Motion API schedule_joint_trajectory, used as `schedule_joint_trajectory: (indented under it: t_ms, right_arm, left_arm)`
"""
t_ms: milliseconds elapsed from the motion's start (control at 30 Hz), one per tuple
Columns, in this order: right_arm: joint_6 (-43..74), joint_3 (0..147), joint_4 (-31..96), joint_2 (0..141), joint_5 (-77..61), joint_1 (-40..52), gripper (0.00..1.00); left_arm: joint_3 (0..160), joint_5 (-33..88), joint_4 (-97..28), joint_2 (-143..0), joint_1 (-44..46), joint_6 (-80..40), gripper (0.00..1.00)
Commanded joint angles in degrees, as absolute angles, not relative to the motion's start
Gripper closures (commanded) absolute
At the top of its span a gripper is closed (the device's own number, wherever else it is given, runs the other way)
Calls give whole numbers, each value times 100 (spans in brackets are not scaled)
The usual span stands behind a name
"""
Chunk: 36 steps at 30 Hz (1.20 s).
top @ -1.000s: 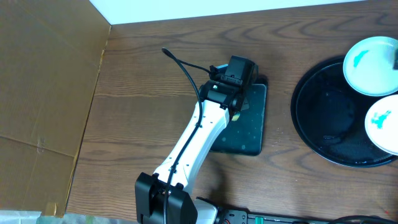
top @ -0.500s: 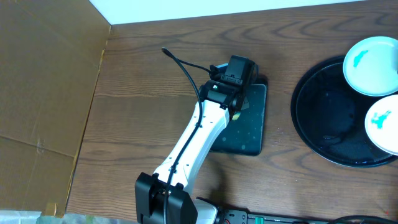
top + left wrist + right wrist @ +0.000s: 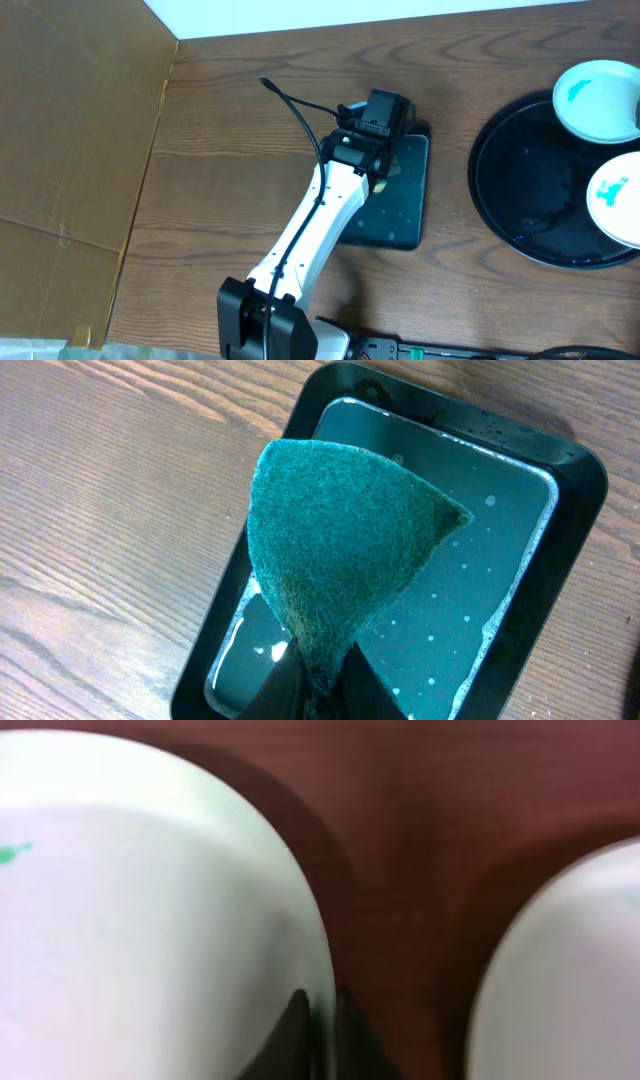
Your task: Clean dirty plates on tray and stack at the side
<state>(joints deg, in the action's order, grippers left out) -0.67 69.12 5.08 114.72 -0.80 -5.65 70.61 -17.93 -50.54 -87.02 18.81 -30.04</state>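
Note:
Two dirty plates show in the overhead view, both white with teal smears. One plate [image 3: 595,100] lies over the far rim of the round black tray [image 3: 530,190]; the other plate [image 3: 615,195] lies inside it at the right. In the right wrist view my right gripper [image 3: 322,1015] is shut on the rim of the near plate [image 3: 150,920], one finger inside and one outside. A second plate [image 3: 570,980] lies to its right. My left gripper [image 3: 322,680] is shut on a green sponge [image 3: 340,550], which it holds up over soapy water.
A small rectangular black tray [image 3: 405,225] with soapy water lies at the table's middle, under the left arm [image 3: 320,220]. A cardboard sheet [image 3: 70,150] covers the left side. A white wall edge runs along the back.
My right gripper has closed on the plate's rim, and that plate has shifted slightly. The left arm and the sponge have not moved.

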Motion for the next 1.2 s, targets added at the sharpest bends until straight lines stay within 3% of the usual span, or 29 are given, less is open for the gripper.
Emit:
schedule_joint_trajectory:
  t_ms: [0,467,800,1167]
  right_arm:
    - [-134,6895,602,11456,-534,-519,99]
    - [80,6895,1321,10429,-2534,-451,99]
    - [10,6877,2692,10420,-2429,-45,99]
    - [-123,6670,3046,10523,-2248,82,99]
  left_arm:
    - [7028,-1870,-5046,-8683,1865,-3074,93]
    - [7028,-1870,-5022,-8683,1865,-3076,93]
    - [6997,-1870,-4976,-8683,1865,-3076,93]
    - [6770,-1868,-4720,-8687,1865,-3336,93]
